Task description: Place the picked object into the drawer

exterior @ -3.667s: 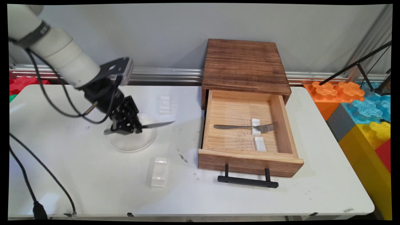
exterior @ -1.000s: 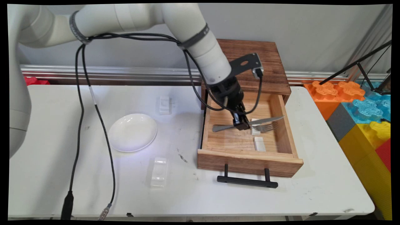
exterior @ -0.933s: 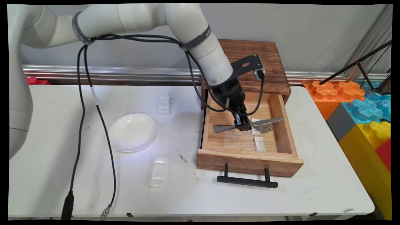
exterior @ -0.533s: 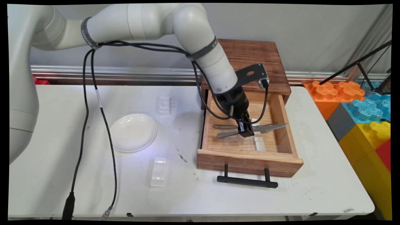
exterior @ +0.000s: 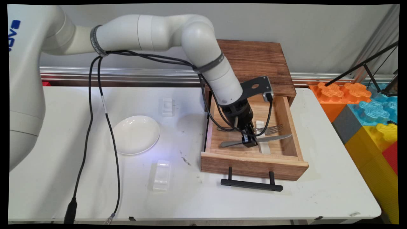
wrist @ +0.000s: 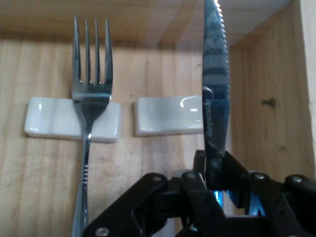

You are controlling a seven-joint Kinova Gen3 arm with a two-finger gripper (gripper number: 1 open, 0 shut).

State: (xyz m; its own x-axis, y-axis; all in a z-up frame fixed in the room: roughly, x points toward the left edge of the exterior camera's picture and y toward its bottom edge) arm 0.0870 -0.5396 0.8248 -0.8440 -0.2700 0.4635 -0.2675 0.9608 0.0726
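Counted from the table's (exterior: pixel 324 194) near edge to its far edge: one clear plastic block (exterior: pixel 162 175) near the near edge; one white plate (exterior: pixel 136 135) toward the left side; one small white rest (exterior: pixel 167 106) farther back on the table top; one wooden drawer box (exterior: pixel 254 63) at the far edge, with its drawer (exterior: pixel 254 163) pulled out toward the near edge by a black handle (exterior: pixel 251 184).

Inside the drawer: two white rests, one knife and one fork. The nearer rest (exterior: pixel 264 148) lies by the drawer's front wall; the farther rest (exterior: pixel 260 124) carries the neck of the fork (exterior: pixel 270 129).

The gripper (exterior: pixel 249 142) reaches down into the drawer. Its jaws are closed tight on the knife (exterior: pixel 273 138), gripping it at mid-length, handle toward the drawer's left wall, serrated blade toward the right wall. In the hand view the blade (wrist: pixel 216 74) crosses above the nearer rest (wrist: pixel 170 115); whether it touches that rest cannot be told. The fork (wrist: pixel 92 94) lies parallel beside it on the other rest (wrist: pixel 47 117).
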